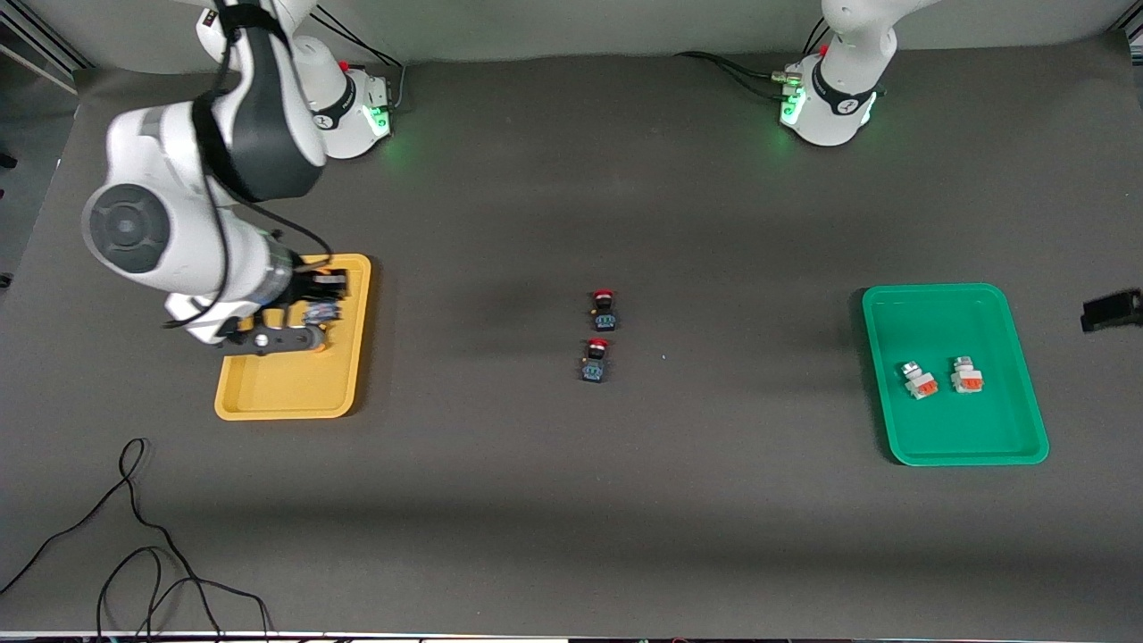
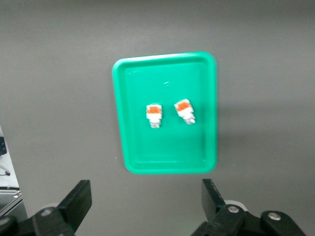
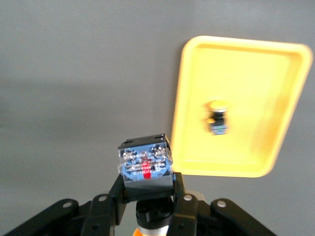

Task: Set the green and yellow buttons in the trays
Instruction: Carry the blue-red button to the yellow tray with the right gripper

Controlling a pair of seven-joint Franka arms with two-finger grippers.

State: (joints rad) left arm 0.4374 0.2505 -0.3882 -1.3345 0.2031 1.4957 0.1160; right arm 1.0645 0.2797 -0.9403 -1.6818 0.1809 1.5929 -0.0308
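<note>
Right gripper: over shallow yellow plastic tray, jaws clamped on blue-black push-button switch; one yellow-capped switch inside that tray. Left gripper: fingers apart, empty, above shallow green plastic tray holding two white-silver orange-block switches

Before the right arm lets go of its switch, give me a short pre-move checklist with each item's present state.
1. Right hand shut on a yellow-capped switch: ok.
2. Right hand over the yellow tray: ok in the front view.
3. Drop spot free of the yellow-capped switch already in the tray: cannot tell.
4. Two white-silver switches in the green tray: ok.
5. Left hand open, holding nothing: ok.
6. Red-capped switches untouched on the table: ok.
</note>
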